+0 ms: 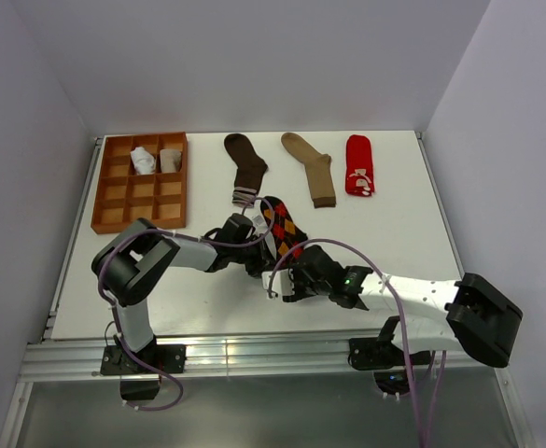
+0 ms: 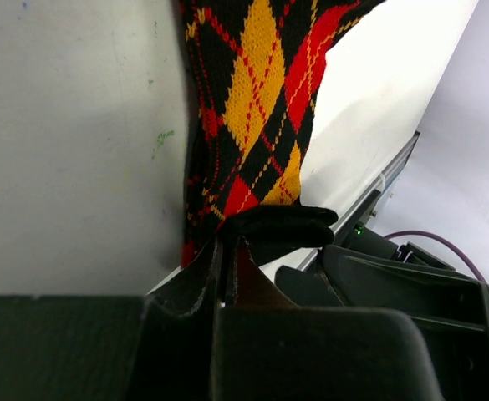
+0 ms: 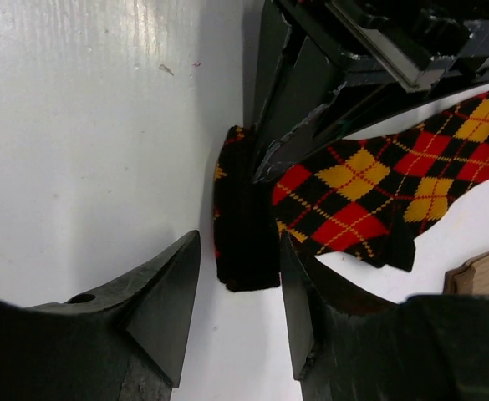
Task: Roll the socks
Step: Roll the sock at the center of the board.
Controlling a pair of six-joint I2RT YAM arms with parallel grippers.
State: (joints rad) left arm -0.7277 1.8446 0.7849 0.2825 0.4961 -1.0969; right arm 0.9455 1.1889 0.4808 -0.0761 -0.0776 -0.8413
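Rolling argyle sock [image 3: 353,196] started, frame centre. Left gripper [image 2: 227,255] clamped on its black end; right gripper [image 3: 240,251] apart, straddling it. Next, likely: close right.

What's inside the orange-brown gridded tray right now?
The tray holds a white rolled sock back-middle and a pale beige rolled sock back-right; their undersides are hidden.
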